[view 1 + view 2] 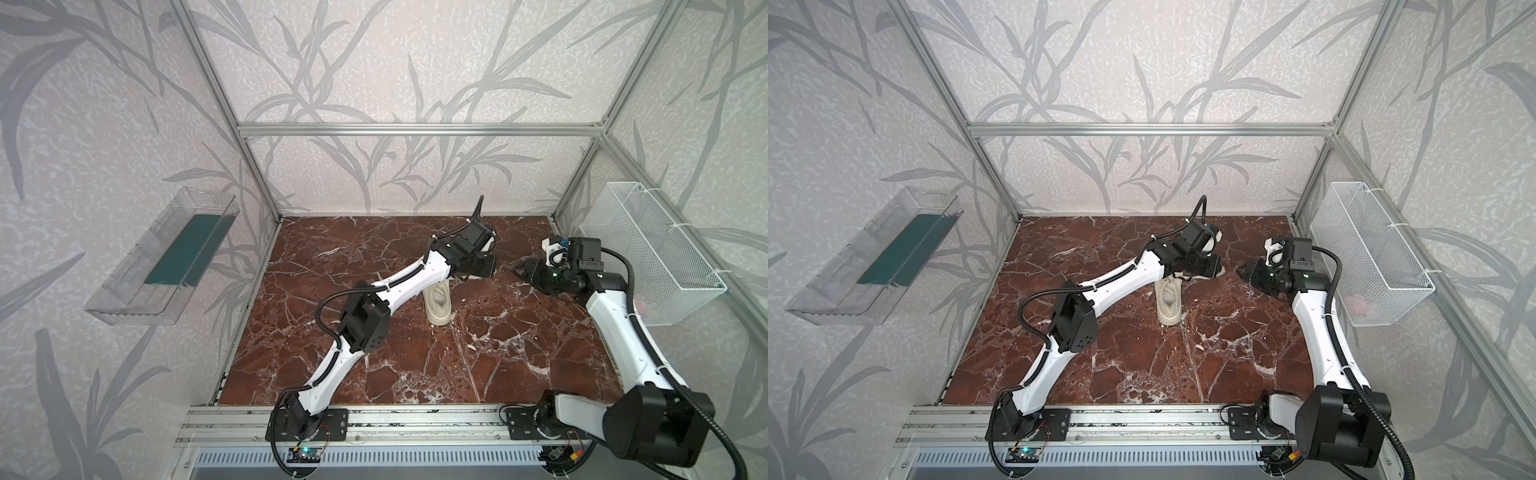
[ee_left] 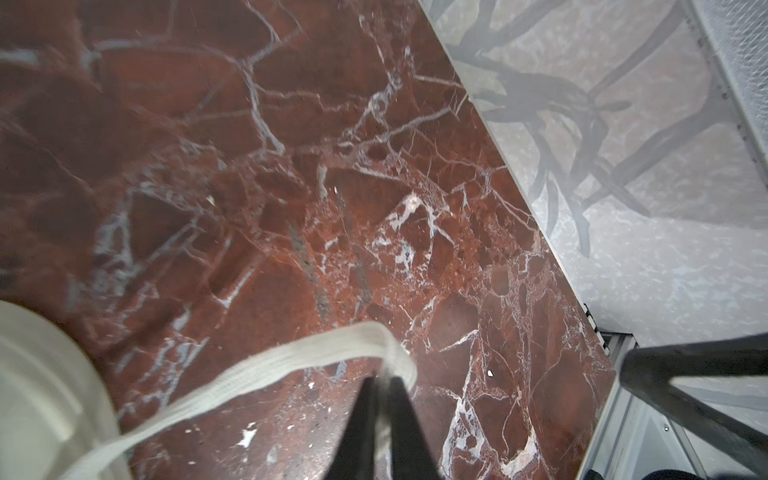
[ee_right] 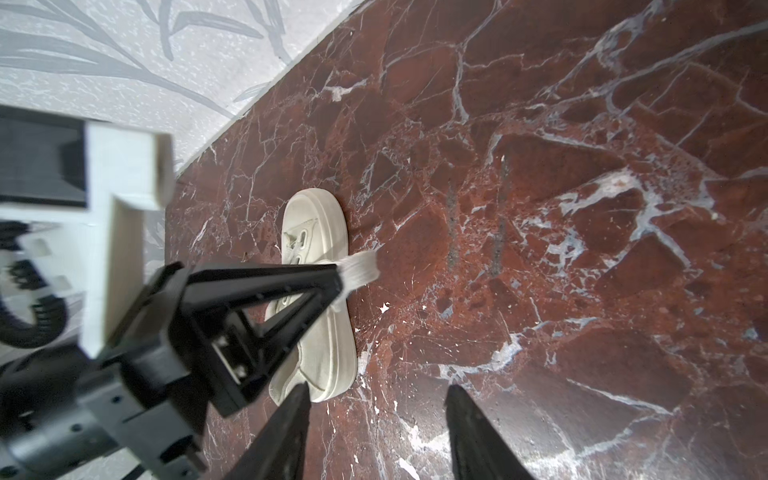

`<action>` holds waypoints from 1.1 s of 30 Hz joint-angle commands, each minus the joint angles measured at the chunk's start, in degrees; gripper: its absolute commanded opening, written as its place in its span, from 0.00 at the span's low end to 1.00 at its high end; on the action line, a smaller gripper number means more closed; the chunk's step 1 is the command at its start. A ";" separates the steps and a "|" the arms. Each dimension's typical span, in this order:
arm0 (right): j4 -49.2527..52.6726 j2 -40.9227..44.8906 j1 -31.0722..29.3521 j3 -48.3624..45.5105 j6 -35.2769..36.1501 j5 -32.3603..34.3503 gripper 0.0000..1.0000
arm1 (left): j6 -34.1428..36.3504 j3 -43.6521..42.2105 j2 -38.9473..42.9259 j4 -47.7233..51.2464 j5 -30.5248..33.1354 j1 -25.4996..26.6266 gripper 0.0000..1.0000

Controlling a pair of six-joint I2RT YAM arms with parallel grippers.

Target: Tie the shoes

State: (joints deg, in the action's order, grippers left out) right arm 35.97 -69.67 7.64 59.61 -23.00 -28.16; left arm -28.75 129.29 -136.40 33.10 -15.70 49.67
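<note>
**Bimanual cell, shoe-tying task.** A single cream low-top shoe (image 1: 439, 307) (image 1: 1169, 306) stands upright on its thick sole, near the middle of a red marble tabletop (image 1: 374, 353).

**Appearance.** The upper and the chunky, ridged sole are the same off-white. The flat woven lace (image 2: 291, 361) (image 3: 360, 269) matches them.

**Top views.** In both top views the left forearm crosses above the far part of the shoe and hides it. Only the near end and the foot opening show. The left gripper (image 1: 493, 271) (image 1: 1219, 269) is just beyond the shoe on its right. The right gripper (image 1: 519, 268) (image 1: 1242, 272) is further out on that same side, facing the left one but apart from it.

**Right wrist view.** This view alone shows the shoe's (image 3: 332, 232) rounded toe and oval eyelets. The left gripper's (image 3: 338, 279) jaws meet at a point over the shoe, pinching the lace, and a short end sticks out past the tips. The right gripper's (image 3: 379, 388) two fingers stand wide apart over bare marble with nothing between them.

**Left wrist view.** The lace's weave is clear here. It runs in a loose arch from the blurred pale shoe (image 2: 37, 374) and folds over the tips of the left gripper (image 2: 384, 376), where it is caught in the narrow gap between the jaws.
</note>
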 commanded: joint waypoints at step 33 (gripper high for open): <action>-16.13 -14.31 -15.49 -10.45 -32.66 14.04 0.48 | 0.55 -35.92 32.70 -10.44 4.71 -13.34 0.52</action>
State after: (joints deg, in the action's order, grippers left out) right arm 24.88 -82.78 -7.03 48.49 -47.55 -19.03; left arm -28.12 97.82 -105.73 24.69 -11.60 36.45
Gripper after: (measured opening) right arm 0.486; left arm 0.515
